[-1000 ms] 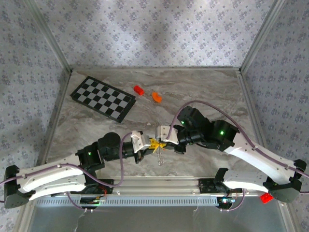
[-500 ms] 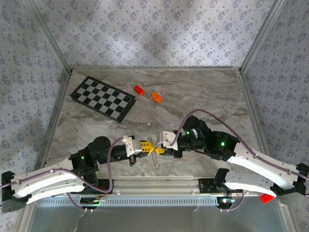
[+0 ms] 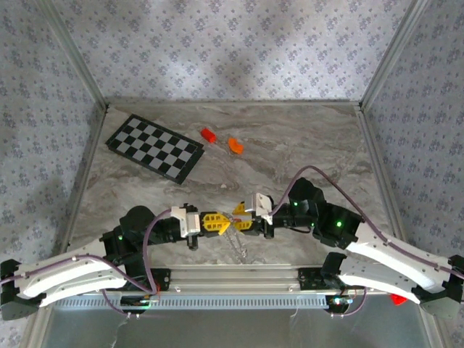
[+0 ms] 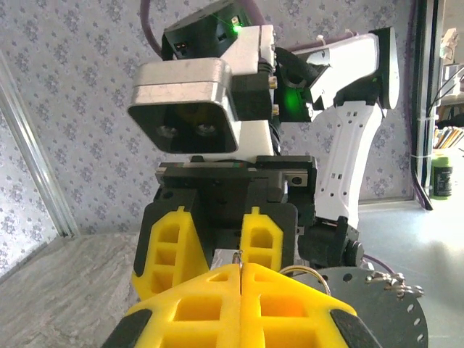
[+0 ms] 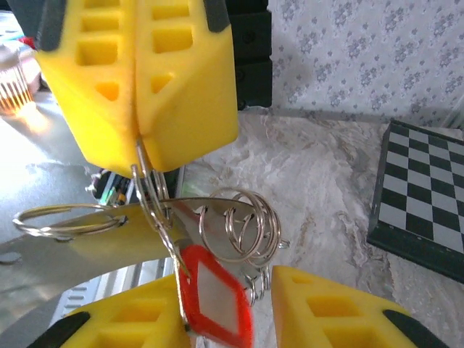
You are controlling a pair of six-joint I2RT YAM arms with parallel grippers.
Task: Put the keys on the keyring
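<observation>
- Pinching its yellow fingers (image 4: 196, 304) fully together, the left gripper (image 3: 214, 222) clamps a thin wire loop of the keyring (image 3: 237, 245). In the left wrist view the wire stands up from the seam between the closed fingers.
- In the right wrist view the keyring (image 5: 239, 228) hangs from the left gripper's tips as a cluster of silvery loops. One loop lies out to the left of the tips, and a coil of several rings sits below and to the right of them.
- The key (image 5: 214, 297) tag hangs from this cluster, below the left gripper's tips. Its red frame sits in the gap between the right gripper's fingers; whether it touches either finger cannot be told.
- The right gripper (image 3: 243, 216) faces the left gripper tip to tip, just beside it. The keyring dangles below the meeting point.
- The right gripper's jaws stand partly apart and clamp nothing.
- Beyond both grippers, well apart from them, a checkered board (image 3: 154, 147), a red brick (image 3: 208, 134) and an orange block (image 3: 235, 145) lie on the table (image 3: 304, 145).
</observation>
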